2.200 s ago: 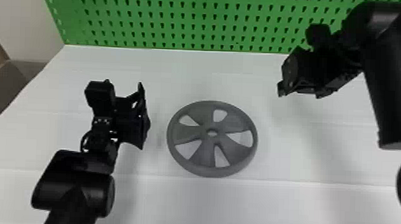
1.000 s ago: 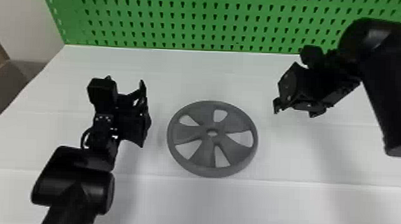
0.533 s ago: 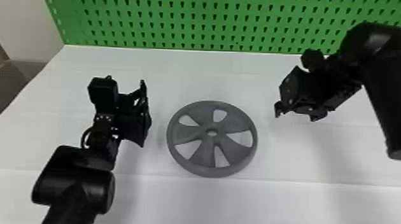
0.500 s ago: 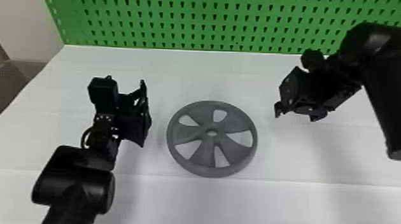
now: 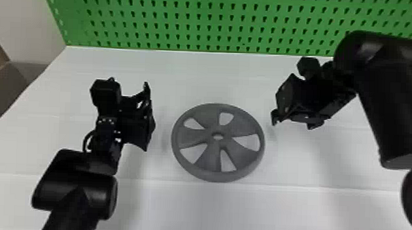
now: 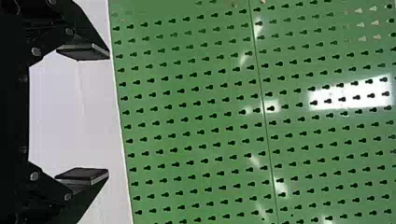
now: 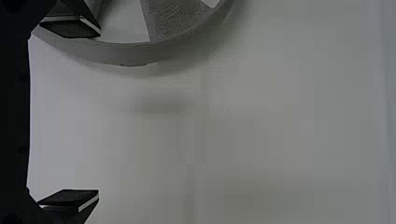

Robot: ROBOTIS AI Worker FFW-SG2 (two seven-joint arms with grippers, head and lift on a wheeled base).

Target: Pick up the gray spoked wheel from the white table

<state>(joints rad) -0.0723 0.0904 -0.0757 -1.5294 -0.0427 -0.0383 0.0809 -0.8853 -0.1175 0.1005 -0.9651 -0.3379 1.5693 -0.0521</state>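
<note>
The gray spoked wheel [image 5: 207, 157] lies flat on the white table [image 5: 192, 207], between the two grippers. My left gripper [image 5: 149, 117] stands open off its left side, with a gap between them. In the left wrist view the left gripper [image 6: 84, 113] has its fingers wide apart and nothing between them. Above the table, just off the wheel's right rim, is my right gripper [image 5: 292, 123]. In the right wrist view the right gripper [image 7: 70, 113] is open and empty; one finger pad [image 7: 70, 28] overlaps part of the wheel [image 7: 126, 53].
A green pegboard [image 5: 198, 24] rises along the table's back edge. Brown boxes [image 5: 7, 83] stand beyond the table at the far left. The right arm's thick black links reach over the table's right side.
My right gripper has come left and a little toward the front, closer to the wheel's right rim. The left arm has stayed nearly still, and the wheel lies where it was.
</note>
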